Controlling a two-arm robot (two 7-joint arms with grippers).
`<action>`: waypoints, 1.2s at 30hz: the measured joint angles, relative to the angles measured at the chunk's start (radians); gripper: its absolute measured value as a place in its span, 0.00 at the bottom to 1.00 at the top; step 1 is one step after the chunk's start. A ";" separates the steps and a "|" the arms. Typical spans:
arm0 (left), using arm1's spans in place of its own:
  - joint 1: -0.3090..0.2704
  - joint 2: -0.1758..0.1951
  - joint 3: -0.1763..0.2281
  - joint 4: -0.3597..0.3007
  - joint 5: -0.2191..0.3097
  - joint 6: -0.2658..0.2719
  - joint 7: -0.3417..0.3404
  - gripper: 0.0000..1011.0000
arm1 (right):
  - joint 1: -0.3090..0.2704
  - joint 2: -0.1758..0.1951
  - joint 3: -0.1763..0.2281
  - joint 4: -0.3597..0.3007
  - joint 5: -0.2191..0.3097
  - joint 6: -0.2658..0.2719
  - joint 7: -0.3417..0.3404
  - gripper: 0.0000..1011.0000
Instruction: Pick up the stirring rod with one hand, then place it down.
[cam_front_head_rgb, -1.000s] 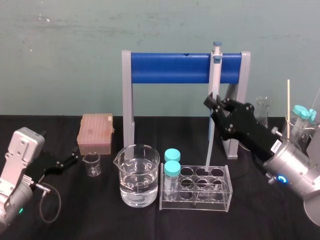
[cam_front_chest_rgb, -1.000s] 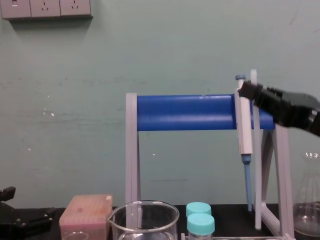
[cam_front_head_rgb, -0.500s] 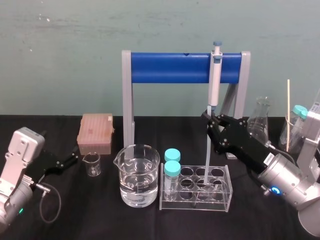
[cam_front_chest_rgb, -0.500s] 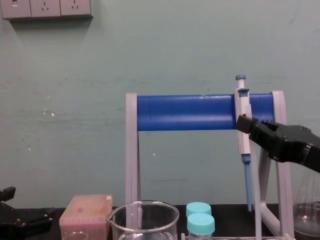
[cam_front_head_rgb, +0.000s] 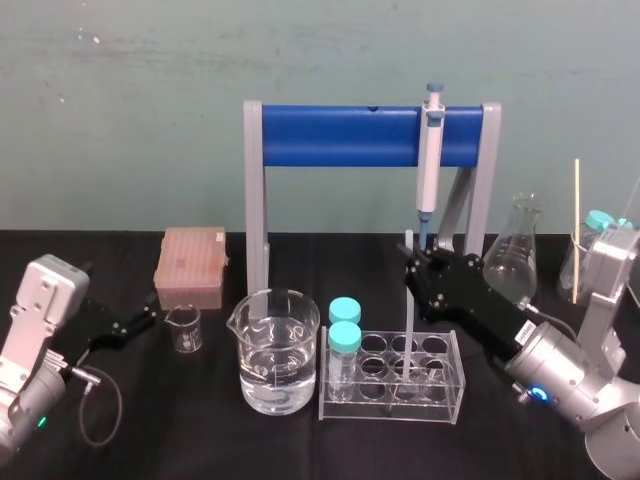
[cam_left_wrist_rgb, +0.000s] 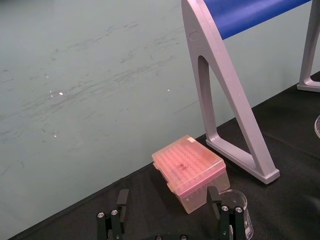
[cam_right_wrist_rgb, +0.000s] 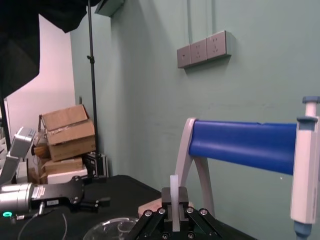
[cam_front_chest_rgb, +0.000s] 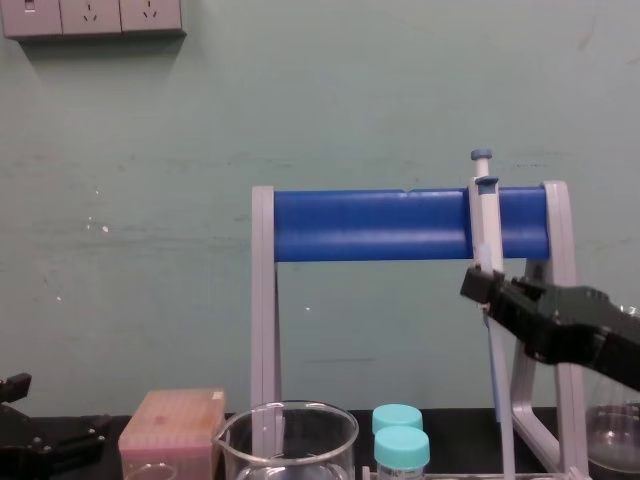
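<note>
Legible text, numbers, brands, signs: none.
- Small white label (cam_front_head_rgb: 524, 327) on the right gripper (cam_front_head_rgb: 410, 263), behind its fingers towards the wrist: print too small to read.
- Pale marking (cam_right_wrist_rgb: 47, 202) on the left gripper (cam_right_wrist_rgb: 102, 202), behind its fingers: illegible.

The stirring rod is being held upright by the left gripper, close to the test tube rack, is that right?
No. The right gripper holds the stirring rod upright, close to the test tube rack, as the head view shows. The left gripper rests open near the small beaker.
</note>
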 joint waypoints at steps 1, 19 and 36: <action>0.000 0.000 0.000 0.000 0.000 0.000 0.000 0.99 | 0.001 -0.001 -0.001 0.006 -0.002 -0.003 0.002 0.07; 0.000 0.000 0.000 0.000 0.000 0.000 0.000 0.99 | 0.013 -0.024 -0.016 0.072 -0.033 -0.015 0.013 0.07; 0.000 0.000 0.000 0.000 0.000 0.000 0.000 0.99 | 0.021 -0.026 -0.024 0.085 -0.052 -0.011 0.010 0.07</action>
